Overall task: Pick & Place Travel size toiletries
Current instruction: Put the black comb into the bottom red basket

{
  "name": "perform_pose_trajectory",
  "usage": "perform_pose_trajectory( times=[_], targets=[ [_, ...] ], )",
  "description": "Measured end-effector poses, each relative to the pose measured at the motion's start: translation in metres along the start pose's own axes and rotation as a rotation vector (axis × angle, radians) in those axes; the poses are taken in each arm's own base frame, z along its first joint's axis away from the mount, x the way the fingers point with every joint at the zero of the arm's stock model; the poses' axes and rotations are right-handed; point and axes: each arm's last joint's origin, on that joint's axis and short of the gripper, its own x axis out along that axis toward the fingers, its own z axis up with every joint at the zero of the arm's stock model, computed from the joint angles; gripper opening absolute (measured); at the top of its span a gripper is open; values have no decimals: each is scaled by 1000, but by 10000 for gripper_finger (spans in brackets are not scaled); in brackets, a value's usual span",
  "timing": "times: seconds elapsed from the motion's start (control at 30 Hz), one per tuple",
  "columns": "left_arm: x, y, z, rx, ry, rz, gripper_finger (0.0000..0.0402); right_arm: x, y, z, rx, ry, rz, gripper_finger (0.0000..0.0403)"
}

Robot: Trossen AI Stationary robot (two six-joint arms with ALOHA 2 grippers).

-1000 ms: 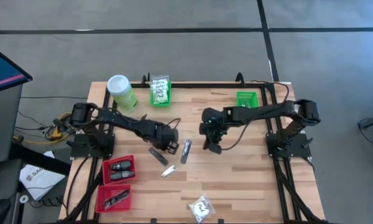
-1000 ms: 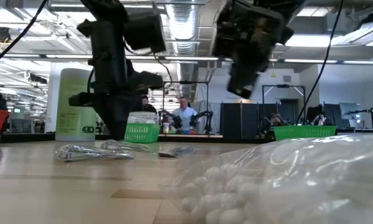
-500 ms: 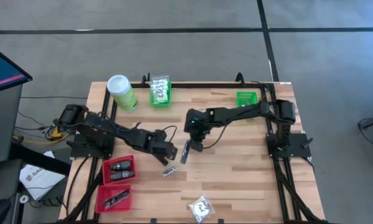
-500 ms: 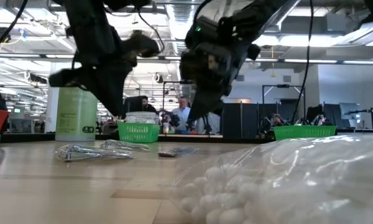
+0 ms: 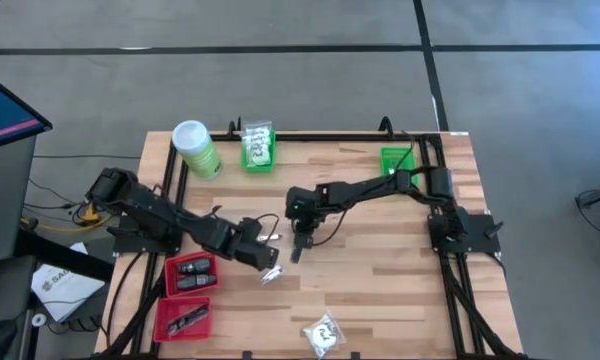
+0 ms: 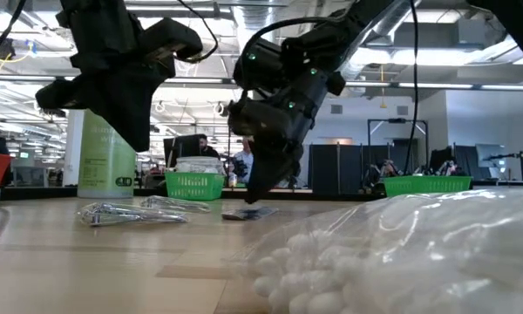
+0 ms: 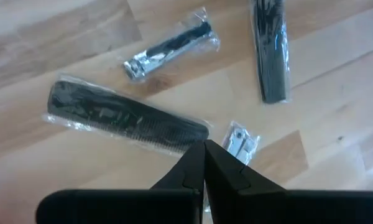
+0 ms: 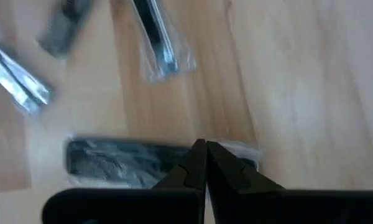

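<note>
Green basket [image 5: 258, 160] holds white packets [image 5: 257, 145] — red baskets [image 5: 191, 271] hold dark pieces [image 5: 192, 269].

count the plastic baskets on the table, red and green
4. Two red baskets sit at the left front: one holding dark pieces, another just in front of it. One green basket stands at the back beside the canister, another green one at the back right.

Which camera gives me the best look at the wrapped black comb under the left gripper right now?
The left wrist view: the black comb lies whole in its clear wrapper, just beyond the shut left gripper. The high view hides most of it under that arm. In the low view I cannot pick it out. The right wrist view is blurred, so I cannot tell which wrapped item is which.
</note>
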Motion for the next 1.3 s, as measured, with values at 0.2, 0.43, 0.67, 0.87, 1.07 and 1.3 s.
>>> perform_pose_trajectory(
  times=[0.2,0.43,0.67,0.87,1.07,1.3],
  targets=[
    [-2,0,-8,7,8,-6,0,6,8,-7,-16,59,-12,0],
    [-2,1,-8,13,9,7,0,1,7,-14,4,137,-30,0],
    [11,5,-4,8,31,95,0,-22,11,-25,-22,139,-61,0],
    [35,8,1,1,62,186,0,-82,15,-48,-29,-100,-44,0],
    [57,11,4,11,94,252,0,-109,1,-96,80,-214,-22,0],
    [67,2,3,-9,131,173,0,-119,-8,-130,175,-234,-13,0]
  ],
)
